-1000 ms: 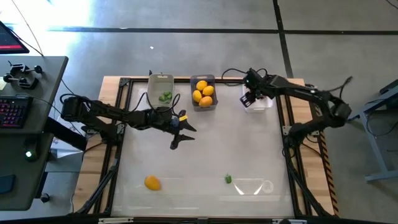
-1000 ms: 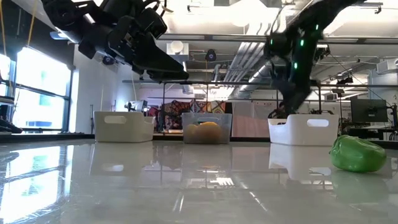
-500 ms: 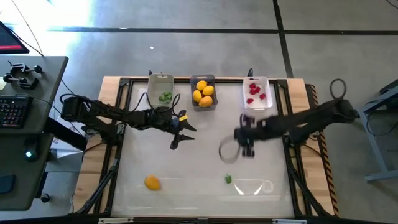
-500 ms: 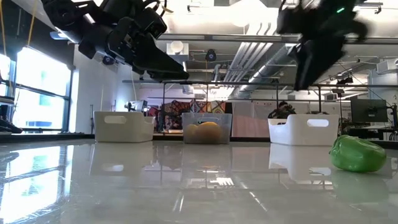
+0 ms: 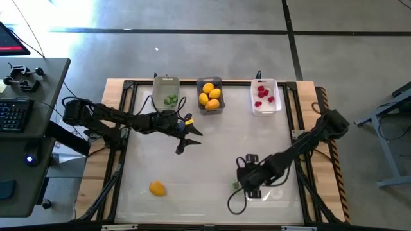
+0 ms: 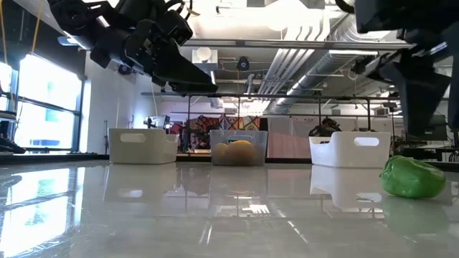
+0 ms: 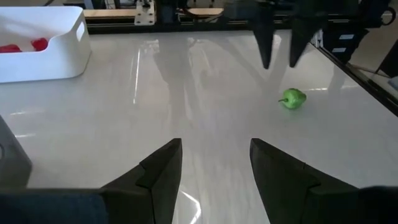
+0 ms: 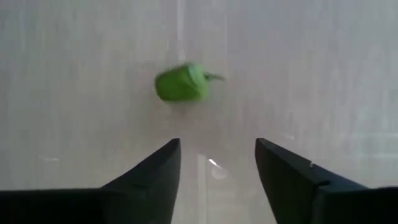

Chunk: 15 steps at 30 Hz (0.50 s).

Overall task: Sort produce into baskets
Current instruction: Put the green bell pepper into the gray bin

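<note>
A small green pepper (image 8: 181,84) lies on the white table near its front edge; it also shows in the high view (image 5: 236,185) and the low view (image 6: 412,178). My right gripper (image 8: 216,168) is open and empty, hovering just above and beside the pepper (image 5: 245,183), pointing down. My left gripper (image 5: 187,140) is open and empty, held above the table's middle left. An orange fruit (image 5: 157,188) lies at the near left. At the far edge stand a clear tub (image 5: 166,93) with green bits, a dark grey tub (image 5: 210,96) with yellow and orange fruit, and a white tub (image 5: 264,97) with red berries.
The three tubs line the far edge. A wooden frame (image 5: 115,160) borders the table. Bare tabletop lies between the tubs and the two loose pieces near the front edge. A desk with a keyboard (image 5: 16,115) stands off the table's left.
My right gripper has swung from over the white tub at the far right across the table toward the near edge, and now hangs low by the green pepper. The pepper and the orange fruit have stayed where they were.
</note>
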### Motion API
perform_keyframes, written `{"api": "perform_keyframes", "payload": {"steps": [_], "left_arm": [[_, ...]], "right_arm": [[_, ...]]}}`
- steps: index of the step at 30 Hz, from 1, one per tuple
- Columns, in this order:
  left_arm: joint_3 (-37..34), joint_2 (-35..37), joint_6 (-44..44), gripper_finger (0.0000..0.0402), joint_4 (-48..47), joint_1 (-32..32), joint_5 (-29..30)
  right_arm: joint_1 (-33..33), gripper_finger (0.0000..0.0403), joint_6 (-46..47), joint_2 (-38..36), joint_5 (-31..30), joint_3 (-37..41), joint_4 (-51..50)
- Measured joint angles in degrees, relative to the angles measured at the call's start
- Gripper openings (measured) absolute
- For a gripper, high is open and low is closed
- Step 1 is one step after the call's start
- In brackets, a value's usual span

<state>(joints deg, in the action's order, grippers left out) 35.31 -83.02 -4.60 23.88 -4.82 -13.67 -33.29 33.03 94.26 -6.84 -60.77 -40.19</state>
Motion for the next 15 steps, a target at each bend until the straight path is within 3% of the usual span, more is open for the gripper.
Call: {"api": "perform_keyframes", "payload": {"steps": [5,15], "left_arm": [[0.00,0.00,-0.02,0.0177,-0.08,0.38,0.00],[0.00,0.00,-0.16,0.0177,-0.52,1.25,-0.04]], "right_arm": [[-1.04,0.0235,-2.96,5.75,-1.08,-6.17,-1.06],[-0.93,0.0240,-8.03,11.60,-1.12,-11.76,-2.18]]}}
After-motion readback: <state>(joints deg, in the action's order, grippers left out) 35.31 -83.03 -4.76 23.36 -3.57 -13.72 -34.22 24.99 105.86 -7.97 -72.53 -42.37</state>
